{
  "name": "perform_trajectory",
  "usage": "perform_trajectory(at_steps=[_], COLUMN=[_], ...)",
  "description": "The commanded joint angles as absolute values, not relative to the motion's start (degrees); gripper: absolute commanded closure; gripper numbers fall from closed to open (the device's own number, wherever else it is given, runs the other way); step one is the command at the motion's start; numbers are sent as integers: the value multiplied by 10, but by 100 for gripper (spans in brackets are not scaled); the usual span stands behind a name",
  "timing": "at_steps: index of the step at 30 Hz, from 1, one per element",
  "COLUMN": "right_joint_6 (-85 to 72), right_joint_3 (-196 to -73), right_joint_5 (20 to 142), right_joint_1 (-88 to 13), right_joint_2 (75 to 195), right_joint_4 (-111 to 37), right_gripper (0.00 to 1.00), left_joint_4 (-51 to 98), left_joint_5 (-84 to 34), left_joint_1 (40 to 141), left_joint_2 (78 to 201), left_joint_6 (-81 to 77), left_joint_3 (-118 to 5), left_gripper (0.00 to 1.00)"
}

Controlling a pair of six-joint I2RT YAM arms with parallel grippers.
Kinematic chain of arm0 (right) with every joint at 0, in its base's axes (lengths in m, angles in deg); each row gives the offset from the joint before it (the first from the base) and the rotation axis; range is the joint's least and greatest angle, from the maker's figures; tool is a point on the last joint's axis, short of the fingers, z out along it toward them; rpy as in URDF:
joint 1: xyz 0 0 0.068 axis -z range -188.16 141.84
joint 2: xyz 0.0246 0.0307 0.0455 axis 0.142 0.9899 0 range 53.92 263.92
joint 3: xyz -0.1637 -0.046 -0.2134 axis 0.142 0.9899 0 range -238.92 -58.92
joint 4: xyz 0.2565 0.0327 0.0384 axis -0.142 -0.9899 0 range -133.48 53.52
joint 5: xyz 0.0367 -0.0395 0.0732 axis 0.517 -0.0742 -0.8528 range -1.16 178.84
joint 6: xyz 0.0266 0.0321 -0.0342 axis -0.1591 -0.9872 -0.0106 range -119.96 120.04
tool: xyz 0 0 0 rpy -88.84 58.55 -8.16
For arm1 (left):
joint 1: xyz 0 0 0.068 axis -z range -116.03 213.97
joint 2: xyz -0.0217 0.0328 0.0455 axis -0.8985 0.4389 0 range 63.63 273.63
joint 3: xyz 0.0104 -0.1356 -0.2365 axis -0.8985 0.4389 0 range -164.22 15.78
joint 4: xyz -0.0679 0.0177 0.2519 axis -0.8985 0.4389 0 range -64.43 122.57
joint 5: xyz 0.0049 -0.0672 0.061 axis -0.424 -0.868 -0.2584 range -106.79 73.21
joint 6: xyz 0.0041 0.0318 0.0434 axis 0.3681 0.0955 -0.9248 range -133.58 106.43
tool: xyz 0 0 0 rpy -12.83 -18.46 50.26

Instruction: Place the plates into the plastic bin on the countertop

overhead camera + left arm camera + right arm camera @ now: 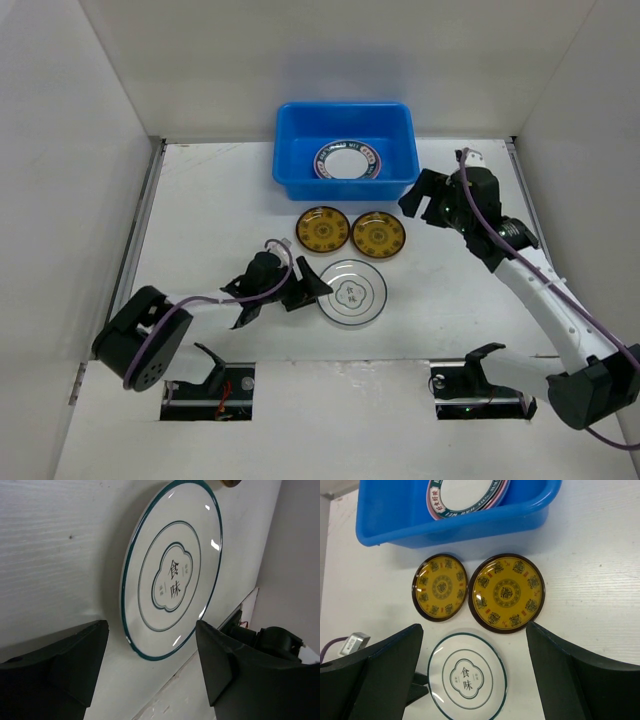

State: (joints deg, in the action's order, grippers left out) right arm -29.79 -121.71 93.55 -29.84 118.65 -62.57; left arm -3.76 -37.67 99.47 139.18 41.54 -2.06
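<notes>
Plates lay in two places. A stack of plates [349, 160] sat inside the blue plastic bin [296, 150] at the far side of the desk [220, 200]. A white green-rimmed plate was on top, and my right wrist view showed the edge of a pink plate [428, 500] beneath it. Three more lay flat on the desk in front of the bin. The left amber plate [323, 230] and the right amber plate [379, 234] were side by side just before the bin's near wall, almost touching each other. The white plate with the centre mark [352, 293] lay nearer to me, just below that pair. My left fingers [312, 287] were spread wide and held nothing. They were low at the left rim of the white plate with the centre mark, and in my left wrist view that rim lay between them. I could not tell whether either finger touched it. My right fingers [415, 195] were also wide open and empty. They hung beside the right end of the bin, and their camera looked down on the two amber plates.
</notes>
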Motion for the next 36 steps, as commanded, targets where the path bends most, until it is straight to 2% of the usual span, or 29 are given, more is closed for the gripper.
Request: perform_trajectory(at_steps=[1,5,8,10,11,16,19,22,27,36], right_joint_6=[-292,-289,-287,-283,-283,-284,-285,-298,-323,-362], right_joint_3=[-1204,-1188,-1182,-1182,-1182,-1181,-1179,-1166,-1120,-1039], right_joint_5=[938,936,938,939,938,933,934,936,927,912], right_joint_1=[-291,-285,-283,-283,-282,-266,-243,-222,-213,-230], right_joint_2=[1163,1149,1145,1147,1147,1144,1139,1127,1107,1038], right_joint_4=[-593,-595,-594,-595,-595,-590,-592,-595,-603,-609], right_gripper=[11,11,11,11,11,11,11,11,11,11], left_joint_4=[-88,-125,-136,-134,-131,-19,108,208,275,207], left_joint_5=[-352,-351,-342,-334,-331,-307,-283,-268,-304,-309], left_joint_1=[1006,1007,1007,1007,1007,1008,1000,973,891,850], left_joint_2=[1453,1496,1500,1479,1467,1311,1218,1185,1270,1541], left_joint_6=[428,447,457,463,464,472,446,394,322,295], left_joint_3=[-16,-19,-11,-3,0,-23,-95,-201,-405,-665], left_gripper=[34,59,86,97,99,100,100,100,99,98])
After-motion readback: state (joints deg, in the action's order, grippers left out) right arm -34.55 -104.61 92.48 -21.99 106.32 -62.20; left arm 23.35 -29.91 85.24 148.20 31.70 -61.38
